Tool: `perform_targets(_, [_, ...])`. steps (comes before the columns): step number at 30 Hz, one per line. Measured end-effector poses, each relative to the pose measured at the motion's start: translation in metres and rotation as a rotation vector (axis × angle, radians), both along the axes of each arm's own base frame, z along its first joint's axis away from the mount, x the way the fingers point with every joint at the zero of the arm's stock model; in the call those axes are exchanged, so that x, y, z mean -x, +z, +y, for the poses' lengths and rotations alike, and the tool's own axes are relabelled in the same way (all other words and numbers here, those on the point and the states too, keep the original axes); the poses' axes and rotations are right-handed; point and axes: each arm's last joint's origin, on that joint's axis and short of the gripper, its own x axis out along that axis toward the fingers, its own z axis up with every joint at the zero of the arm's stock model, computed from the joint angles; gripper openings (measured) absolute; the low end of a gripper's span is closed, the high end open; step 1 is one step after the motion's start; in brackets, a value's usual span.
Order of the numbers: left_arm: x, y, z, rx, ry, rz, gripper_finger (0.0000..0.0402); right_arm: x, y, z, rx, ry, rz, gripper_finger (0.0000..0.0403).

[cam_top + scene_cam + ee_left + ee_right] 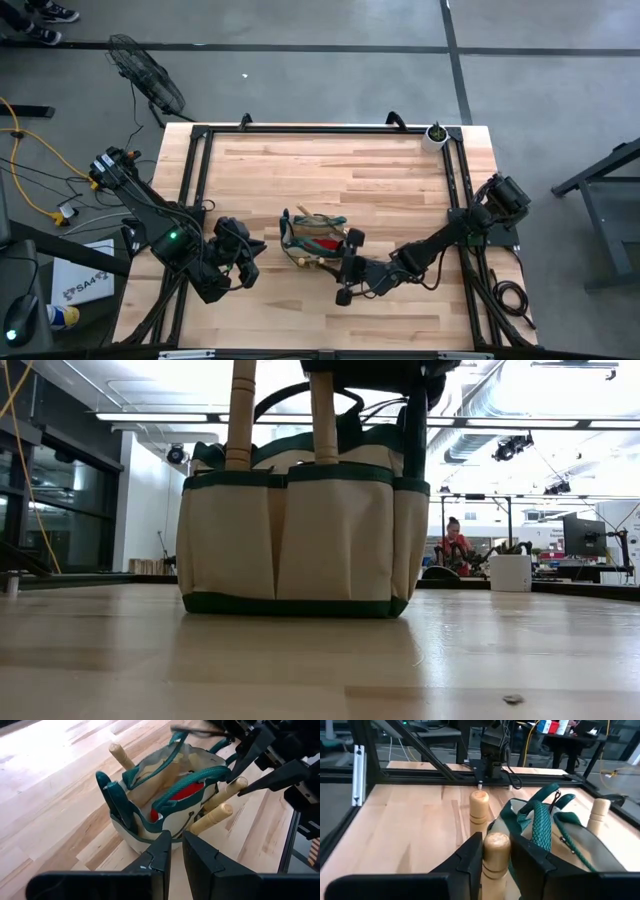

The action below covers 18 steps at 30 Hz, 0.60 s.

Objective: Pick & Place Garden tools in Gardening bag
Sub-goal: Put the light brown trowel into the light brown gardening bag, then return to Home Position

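Observation:
The gardening bag [315, 238] of tan fabric with green trim stands upright on its flat bottom on the table. Wooden tool handles [240, 410] [322, 415] stick up out of its outer pockets, and a red glove [185, 790] lies inside it. My right gripper [496, 851] is at the bag's right side. It is open, with one finger close on each side of the free end of one wooden handle [496, 845], which stands in a pocket. My left gripper [176, 857] hovers left of the bag, shut and holding nothing.
A small white pot [436, 133] with a green plant stands at the table's far right corner. A black frame [200, 160] runs along the table's edges. Bare wood lies on the far side of the bag. A person [455, 540] sits in the room beyond.

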Motion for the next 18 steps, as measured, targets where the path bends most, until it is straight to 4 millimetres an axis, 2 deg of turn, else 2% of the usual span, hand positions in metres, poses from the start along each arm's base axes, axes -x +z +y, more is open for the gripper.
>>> perform_targets(5, [0.0,0.0,0.0,0.009,-0.007,0.008,0.0045,0.001,0.003,0.001,-0.057,0.02,-0.013,0.0114])
perform_targets(13, [0.0,0.0,0.0,0.01,-0.006,0.006,0.0045,0.007,0.021,0.0,-0.079,0.016,-0.059,0.0219])
perform_targets(18, [0.0,0.001,0.0,-0.011,0.011,-0.015,0.0045,0.015,0.039,-0.002,-0.133,0.019,-0.106,0.0237])
